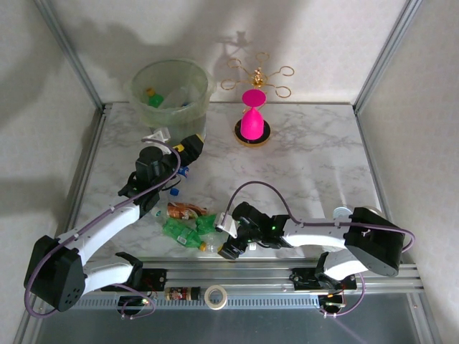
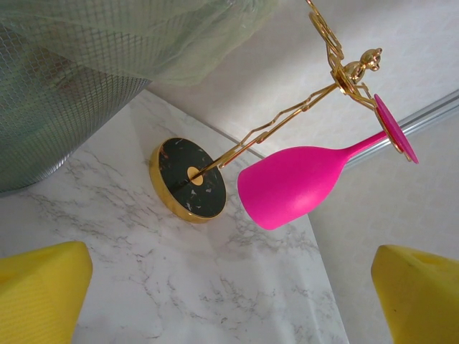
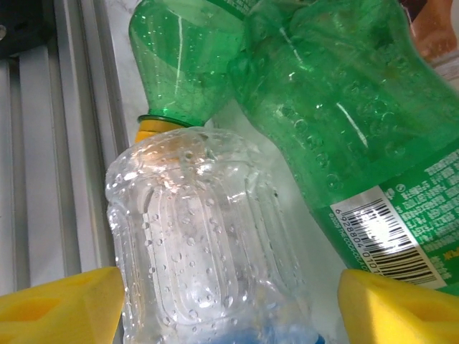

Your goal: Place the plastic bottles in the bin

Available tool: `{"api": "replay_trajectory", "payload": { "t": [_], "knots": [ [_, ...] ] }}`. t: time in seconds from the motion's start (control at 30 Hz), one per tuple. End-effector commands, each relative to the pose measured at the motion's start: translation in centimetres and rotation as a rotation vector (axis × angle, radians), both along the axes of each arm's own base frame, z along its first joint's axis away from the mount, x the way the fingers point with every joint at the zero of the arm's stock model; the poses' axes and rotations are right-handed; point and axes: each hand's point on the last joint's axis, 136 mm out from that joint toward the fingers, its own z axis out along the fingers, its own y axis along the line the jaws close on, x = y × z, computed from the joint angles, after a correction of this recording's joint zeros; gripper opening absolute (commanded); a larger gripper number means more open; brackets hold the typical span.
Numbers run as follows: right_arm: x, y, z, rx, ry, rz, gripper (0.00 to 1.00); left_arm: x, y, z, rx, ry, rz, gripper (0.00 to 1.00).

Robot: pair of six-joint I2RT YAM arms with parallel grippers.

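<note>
Green plastic bottles (image 3: 337, 107), 2, crumpled, upper frame; 1 clear ribbed bottle (image 3: 201, 244) lower centre, right gripper (image 3: 229, 308) jaws spread either side, gap at right. Left gripper (image 2: 229, 287) wide apart, empty.

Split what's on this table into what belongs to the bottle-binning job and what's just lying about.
Belongs to the job:
- bin
- bottles already in it
- clear bottle
- green bottles
- brown-labelled bottle

Just lying about:
- pink glass
- gold wire stand
- tape roll
</note>
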Motion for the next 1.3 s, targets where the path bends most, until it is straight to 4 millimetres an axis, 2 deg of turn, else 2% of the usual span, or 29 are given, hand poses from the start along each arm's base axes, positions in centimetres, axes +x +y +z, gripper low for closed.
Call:
{"api": "replay_trajectory", "payload": {
  "t": [0.0,0.13,0.33,0.57,0.6,0.73,0.83,1.0,1.17,1.27],
  "knots": [
    [0.4,0.2,-0.9,-0.042,-0.038,0.0,0.8,0.0,-0.2,0.0,-0.013,-0.008,0.0,0.99],
    [0.7,0.4,-1.5,-0.072,-0.059,0.004,0.83,0.0,-0.2,0.1,-0.013,-0.008,0.0,0.99],
    [0.7,0.5,-1.7,-0.081,-0.069,0.008,0.82,0.0,-0.2,-0.1,-0.009,-0.004,0.003,1.0],
    [1.1,0.5,-1.3,-0.07,-0.091,-0.004,0.68,0.0,-0.2,-0.4,-0.012,0.002,0.004,1.0],
    [1.1,0.5,-1.2,-0.067,-0.096,-0.003,0.64,0.0,-0.1,-0.3,-0.014,0.0,0.004,1.0],
    [1.4,0.8,0.0,-0.031,-0.119,-0.013,0.58,-0.1,-0.1,-0.1,-0.021,-0.008,0.005,1.0],
    [1.7,1.1,1.8,0.028,-0.126,-0.021,0.57,-0.2,-0.1,0.3,-0.026,-0.017,0.0,1.0],
    [3.5,1.3,6.6,0.189,-0.104,-0.08,0.58,-0.6,-0.2,1.0,-0.044,-0.032,-0.011,1.0],
    [7.1,0.3,11.4,0.35,-0.151,-0.204,0.59,-1.2,-0.6,2.0,-0.079,-0.057,-0.036,1.0],
    [10.0,-0.8,13.6,0.425,-0.189,-0.307,0.59,-1.5,-1.1,2.1,-0.095,-0.061,-0.057,0.99]
  ]
}}
